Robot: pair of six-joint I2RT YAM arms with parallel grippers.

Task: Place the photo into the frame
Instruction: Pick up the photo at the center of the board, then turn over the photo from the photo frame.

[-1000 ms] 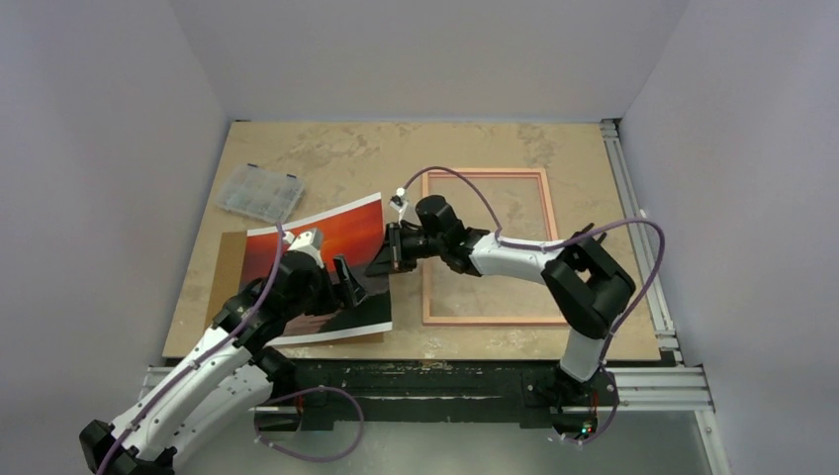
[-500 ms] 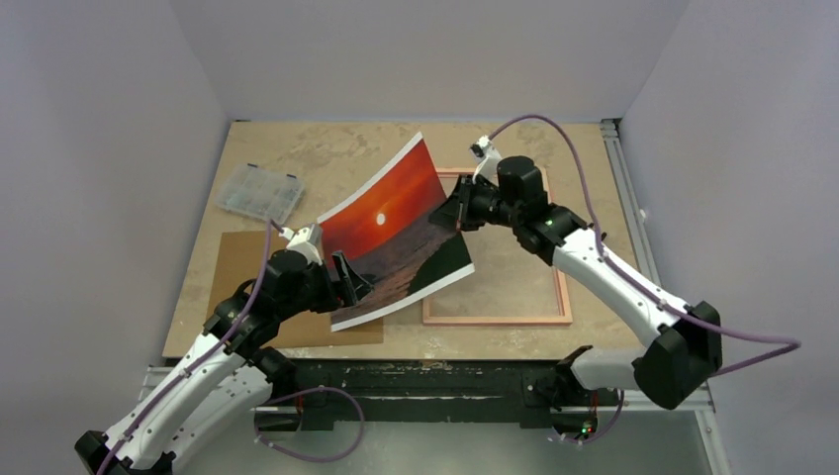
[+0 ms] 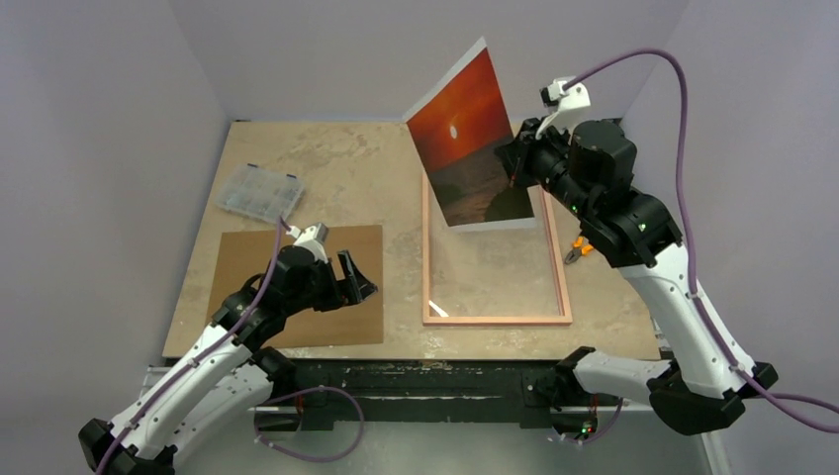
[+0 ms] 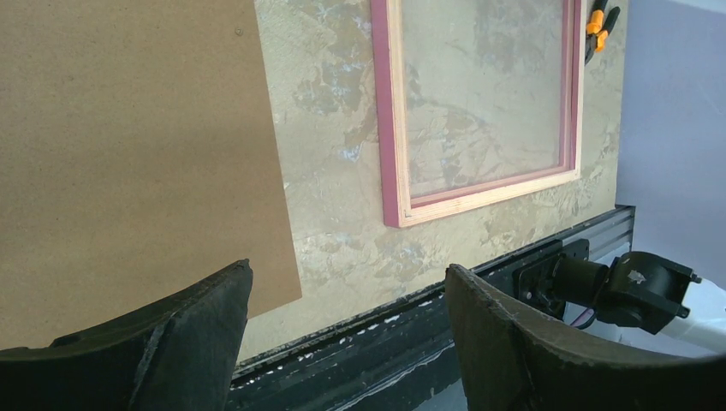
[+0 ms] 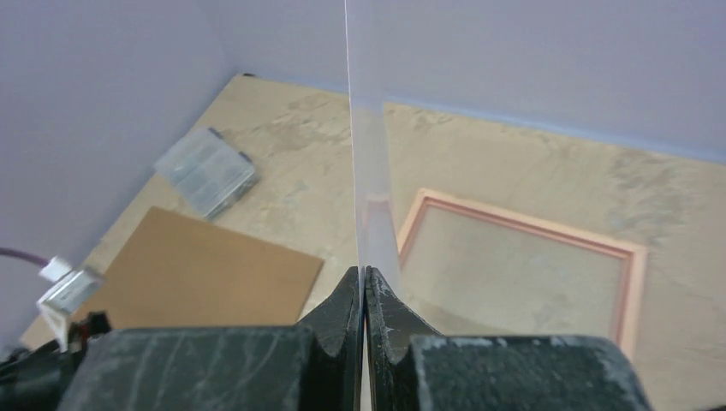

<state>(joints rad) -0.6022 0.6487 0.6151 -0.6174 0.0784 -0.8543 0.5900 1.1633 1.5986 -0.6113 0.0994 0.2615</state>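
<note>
My right gripper [image 3: 516, 160] is shut on the right edge of the photo [image 3: 463, 139], a red-orange sunset print held upright in the air above the far end of the frame [image 3: 564, 277]. In the right wrist view the photo [image 5: 368, 163] shows edge-on, pinched between my fingers [image 5: 347, 300], with the frame [image 5: 629, 282] on the table below. The pinkish wood frame lies flat right of centre and also shows in the left wrist view [image 4: 387, 145]. My left gripper [image 3: 358, 287] is open and empty over the right edge of the brown backing board [image 3: 287, 287].
A clear plastic organiser box [image 3: 259, 192] lies at the far left. A small orange-handled tool [image 3: 579, 249] lies right of the frame, under my right arm. The table's near edge has a black rail [image 3: 435, 376]. Walls close in on the left, back and right.
My right gripper has lifted the photo up and to the right, off the backing board and over the frame. My left gripper no longer touches the photo and stays over the board.
</note>
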